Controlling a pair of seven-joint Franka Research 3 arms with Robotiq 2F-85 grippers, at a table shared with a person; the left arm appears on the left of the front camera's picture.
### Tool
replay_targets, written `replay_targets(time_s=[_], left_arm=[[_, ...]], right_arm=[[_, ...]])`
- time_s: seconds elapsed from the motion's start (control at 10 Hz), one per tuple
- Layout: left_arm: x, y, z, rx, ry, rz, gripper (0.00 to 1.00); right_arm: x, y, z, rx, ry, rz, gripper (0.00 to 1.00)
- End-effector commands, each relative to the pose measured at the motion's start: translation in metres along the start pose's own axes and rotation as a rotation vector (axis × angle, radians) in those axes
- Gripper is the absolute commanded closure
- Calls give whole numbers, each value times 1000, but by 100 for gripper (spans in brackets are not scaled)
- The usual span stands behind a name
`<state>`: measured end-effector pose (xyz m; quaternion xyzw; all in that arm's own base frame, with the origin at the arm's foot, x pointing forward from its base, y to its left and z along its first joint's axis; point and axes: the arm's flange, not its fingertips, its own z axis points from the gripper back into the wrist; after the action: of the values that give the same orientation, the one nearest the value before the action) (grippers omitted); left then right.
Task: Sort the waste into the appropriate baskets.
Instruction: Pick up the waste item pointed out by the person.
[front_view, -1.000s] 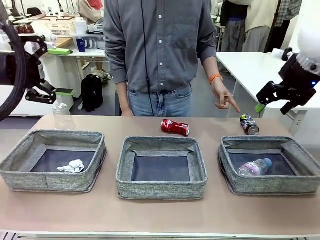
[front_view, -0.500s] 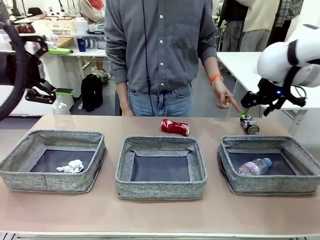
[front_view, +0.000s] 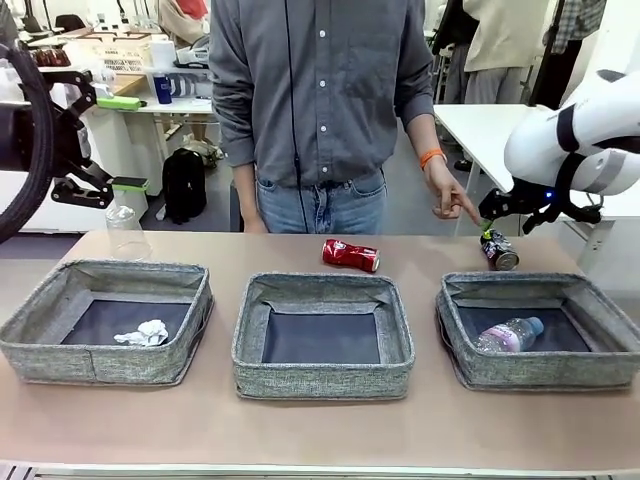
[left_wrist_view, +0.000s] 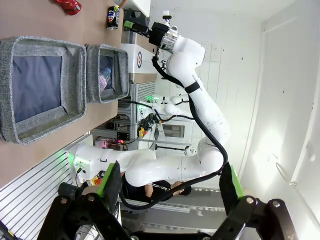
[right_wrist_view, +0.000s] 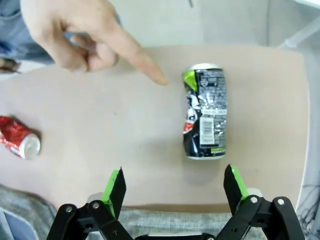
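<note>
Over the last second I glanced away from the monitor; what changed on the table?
The right claw swung in from the right and lowered toward the dark can, open, holding nothing. The left claw, the pointing hand, red can, bottle, paper and cup stayed put.

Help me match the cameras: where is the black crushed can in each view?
Front view: black can lies at the table's far right, behind the right basket.
Left wrist view: near the top edge, left of centre.
Right wrist view: right of centre, ahead of the right claw.
Shared landmark: the red can.
</note>
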<state>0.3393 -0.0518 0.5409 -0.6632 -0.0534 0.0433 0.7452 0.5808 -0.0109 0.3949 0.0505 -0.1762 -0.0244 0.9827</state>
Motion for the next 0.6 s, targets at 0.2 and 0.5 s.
replay_targets(time_s=[0.2, 0.5], left_arm=[[-1, -3, -2, -21, -1, -6, 0], [-1, -3, -2, -21, -1, -6, 0]], right_arm=[[26, -20, -39, -106, -24, -87, 0], [43, -26, -72, -58, -3, -92, 0]])
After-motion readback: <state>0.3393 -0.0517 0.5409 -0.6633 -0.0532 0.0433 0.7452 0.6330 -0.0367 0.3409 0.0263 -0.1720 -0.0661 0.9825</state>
